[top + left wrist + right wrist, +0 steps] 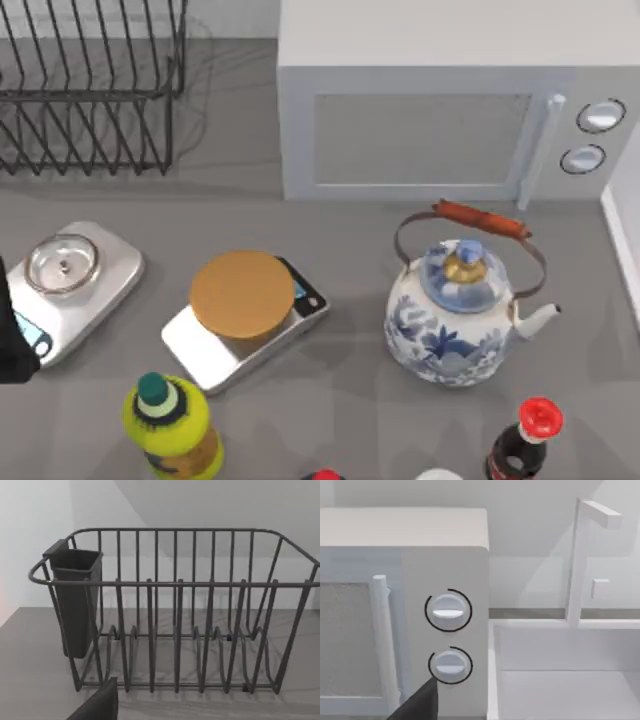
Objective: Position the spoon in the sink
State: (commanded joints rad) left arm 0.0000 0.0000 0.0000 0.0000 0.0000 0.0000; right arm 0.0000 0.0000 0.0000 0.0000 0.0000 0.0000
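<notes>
The tabletop (350,225) has a bare strip running left to right in front of the microwave (440,110). There is more open room between the scale carrying a brown disc (245,315) and the blue-and-white kettle (455,315). The near edge is crowded: a yellow bottle (170,430) stands near left and a red-capped dark bottle (525,440) near right. A second scale with a glass dish (70,285) sits at the left edge, and the wire dish rack (90,90) is far left.

From above, the sink (625,230) is just a pale rim at the right edge, beside the microwave. The right wrist view shows its white basin (560,680) just right of the microwave's two knobs, with the faucet (577,560) behind. The left wrist view shows the rack's dark cutlery cup (75,600).

A dark part of the left gripper (97,705) faces the rack, and the right gripper (417,702) faces the microwave. Whether either is spread or pressed together cannot be told, nor where the spoon lies.
</notes>
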